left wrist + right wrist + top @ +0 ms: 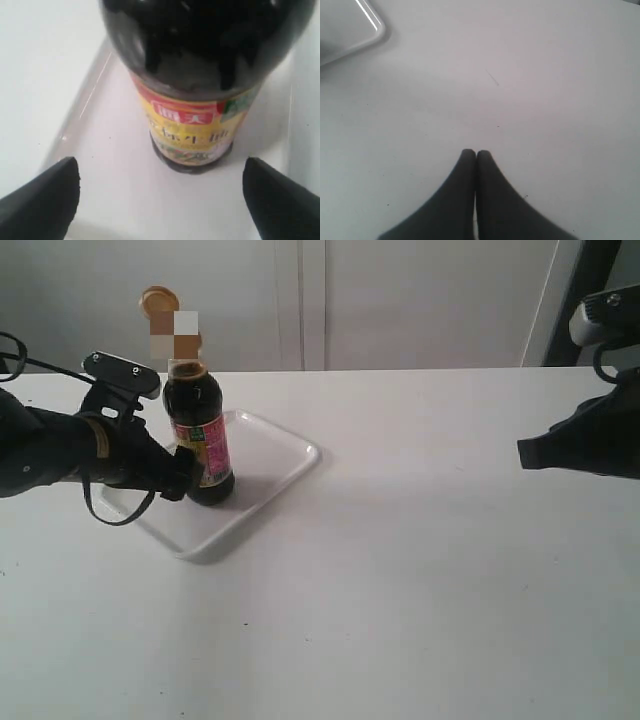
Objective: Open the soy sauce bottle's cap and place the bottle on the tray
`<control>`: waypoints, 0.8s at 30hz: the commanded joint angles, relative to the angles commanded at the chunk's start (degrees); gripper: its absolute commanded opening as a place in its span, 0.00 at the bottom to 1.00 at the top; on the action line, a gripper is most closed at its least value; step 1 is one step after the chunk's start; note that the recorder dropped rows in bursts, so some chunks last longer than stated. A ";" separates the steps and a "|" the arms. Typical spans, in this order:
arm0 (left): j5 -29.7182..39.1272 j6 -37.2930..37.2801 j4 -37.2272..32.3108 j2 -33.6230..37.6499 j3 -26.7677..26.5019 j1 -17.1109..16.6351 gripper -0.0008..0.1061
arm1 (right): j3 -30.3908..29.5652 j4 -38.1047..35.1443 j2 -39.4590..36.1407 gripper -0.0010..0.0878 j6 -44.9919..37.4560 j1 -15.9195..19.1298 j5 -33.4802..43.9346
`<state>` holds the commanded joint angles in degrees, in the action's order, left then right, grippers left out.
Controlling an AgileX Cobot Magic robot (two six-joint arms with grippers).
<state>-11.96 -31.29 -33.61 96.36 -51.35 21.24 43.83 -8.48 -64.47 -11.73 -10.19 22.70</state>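
Observation:
The soy sauce bottle stands upright on the white tray, dark liquid inside and a pink, yellow and green label round its lower body. Its amber cap is flipped up and back on its hinge above the neck. My left gripper is open just beside the bottle's base; in the left wrist view its fingertips stand wide apart with the bottle beyond them, untouched. My right gripper is shut and empty, hovering over bare table at the right.
The white table stretches round the tray. One tray corner shows in the right wrist view. A pale wall and a dark post stand behind the table.

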 joint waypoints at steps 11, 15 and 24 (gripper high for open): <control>18.37 0.21 -0.08 -4.86 2.13 0.00 0.77 | 0.00 0.12 -0.22 0.01 0.00 0.00 -0.03; 26.09 3.08 -0.08 -8.64 2.13 0.00 0.49 | 0.11 0.23 -0.47 0.01 0.00 0.00 2.17; 45.33 17.12 9.54 -16.38 2.03 0.00 0.01 | 2.92 7.27 -2.80 0.01 1.35 0.22 24.79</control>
<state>33.37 -14.17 -24.07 79.98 -49.32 21.24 46.75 -1.21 -67.27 -10.38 -9.97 47.49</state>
